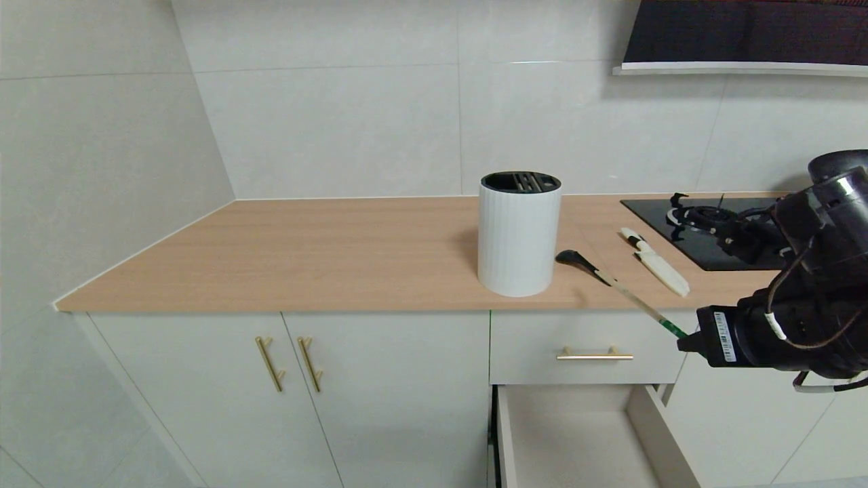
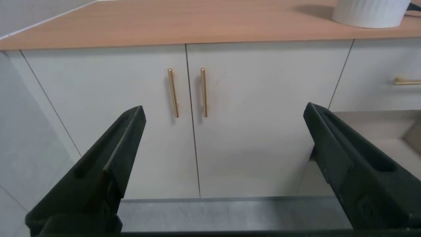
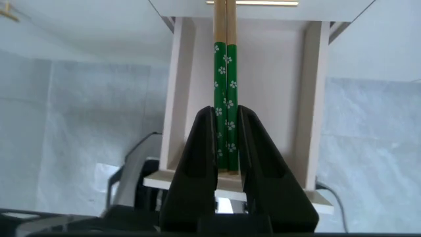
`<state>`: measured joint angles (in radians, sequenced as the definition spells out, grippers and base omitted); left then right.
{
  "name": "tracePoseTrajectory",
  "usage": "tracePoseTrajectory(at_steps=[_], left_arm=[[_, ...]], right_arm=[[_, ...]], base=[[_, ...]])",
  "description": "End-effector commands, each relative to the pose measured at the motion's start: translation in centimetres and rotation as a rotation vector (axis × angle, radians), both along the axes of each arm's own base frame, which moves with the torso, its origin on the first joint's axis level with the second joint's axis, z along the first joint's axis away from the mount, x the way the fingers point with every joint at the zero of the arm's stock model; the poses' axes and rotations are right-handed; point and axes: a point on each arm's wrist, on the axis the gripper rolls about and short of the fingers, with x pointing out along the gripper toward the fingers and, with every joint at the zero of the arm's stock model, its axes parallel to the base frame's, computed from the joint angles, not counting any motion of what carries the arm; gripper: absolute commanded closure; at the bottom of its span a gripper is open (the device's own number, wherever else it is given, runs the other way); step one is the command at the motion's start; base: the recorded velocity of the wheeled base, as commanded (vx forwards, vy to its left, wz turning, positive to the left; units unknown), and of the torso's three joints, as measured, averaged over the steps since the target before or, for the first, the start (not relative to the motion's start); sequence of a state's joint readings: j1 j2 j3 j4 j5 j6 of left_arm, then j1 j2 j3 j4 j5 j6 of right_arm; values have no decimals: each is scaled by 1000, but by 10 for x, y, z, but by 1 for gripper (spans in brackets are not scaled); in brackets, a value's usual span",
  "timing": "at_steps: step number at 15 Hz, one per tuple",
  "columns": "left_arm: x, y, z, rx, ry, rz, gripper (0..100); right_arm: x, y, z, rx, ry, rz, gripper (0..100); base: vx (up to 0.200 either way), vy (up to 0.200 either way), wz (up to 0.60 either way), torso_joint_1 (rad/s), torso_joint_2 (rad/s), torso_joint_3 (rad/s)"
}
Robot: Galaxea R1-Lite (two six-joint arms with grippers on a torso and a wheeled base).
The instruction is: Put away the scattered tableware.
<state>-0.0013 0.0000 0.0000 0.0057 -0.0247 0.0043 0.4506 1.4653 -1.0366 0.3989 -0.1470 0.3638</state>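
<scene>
The right gripper (image 3: 226, 113) is clamped on slim wooden chopsticks (image 3: 223, 66) with green flowered ends, right of the white ribbed holder (image 1: 519, 234) and off the wood counter's (image 1: 305, 257) front edge. The open drawer (image 1: 641, 420) sits below the holder. The left gripper (image 2: 223, 115) is spread wide.

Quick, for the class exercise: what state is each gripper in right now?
Left gripper: open, jaws wide apart, holding nothing.
Right gripper: closed on the green-ended chopsticks.
</scene>
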Motion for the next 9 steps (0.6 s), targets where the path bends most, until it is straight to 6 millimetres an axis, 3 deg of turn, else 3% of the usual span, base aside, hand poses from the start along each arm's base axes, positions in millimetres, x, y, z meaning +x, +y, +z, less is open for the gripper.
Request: tracePoseTrajectory(at_steps=[1,9], left_arm=[[0,0,0,0,0,0,0],[0,0,0,0,0,0,0]], right_arm=[[-4,-2,-2,-7,2,5,100],[-5,7,-23,-66,72,67,100]], base=[[0,0,0,0,0,0],[0,0,0,0,0,0]])
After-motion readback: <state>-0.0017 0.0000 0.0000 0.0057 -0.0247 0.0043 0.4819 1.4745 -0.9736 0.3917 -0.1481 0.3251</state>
